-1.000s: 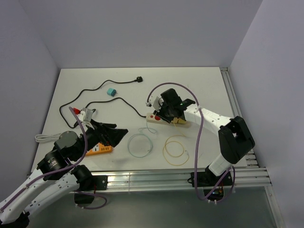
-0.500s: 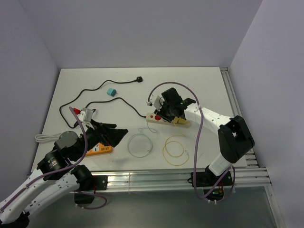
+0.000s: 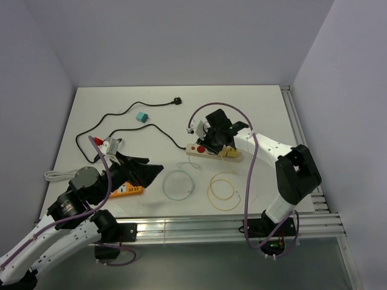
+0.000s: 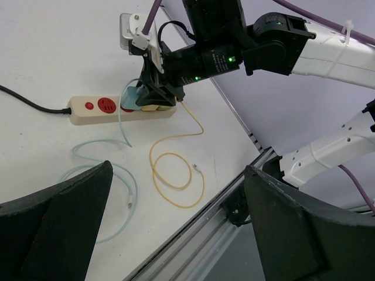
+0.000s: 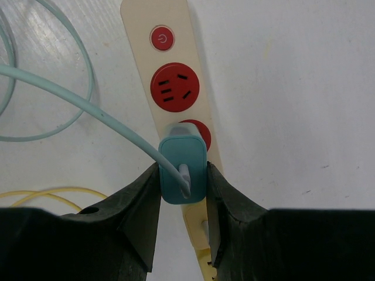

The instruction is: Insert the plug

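My right gripper (image 5: 183,170) is shut on a teal plug (image 5: 183,153), its black fingers (image 5: 140,199) pressed to both of the plug's sides. A teal cable (image 5: 76,96) runs from the plug's back to the left. The plug stands over the second red socket (image 5: 197,125) of the cream power strip (image 5: 155,14) and hides most of it; the prongs are hidden. The first red socket (image 5: 174,86) is bare. In the top view the right gripper (image 3: 213,142) hangs over the strip (image 3: 196,149). My left gripper (image 3: 148,169) is open and holds nothing, near the front left.
A yellow plug (image 5: 202,234) sits in the strip beside the teal one. A yellow cable coil (image 3: 222,190) and a teal cable loop (image 3: 178,184) lie in front of the strip. A black cord (image 3: 106,118), a small teal adapter (image 3: 142,116) and an orange device (image 3: 127,190) lie left.
My right gripper has shifted slightly left and away over the strip with the teal plug in it. The left arm has not moved.
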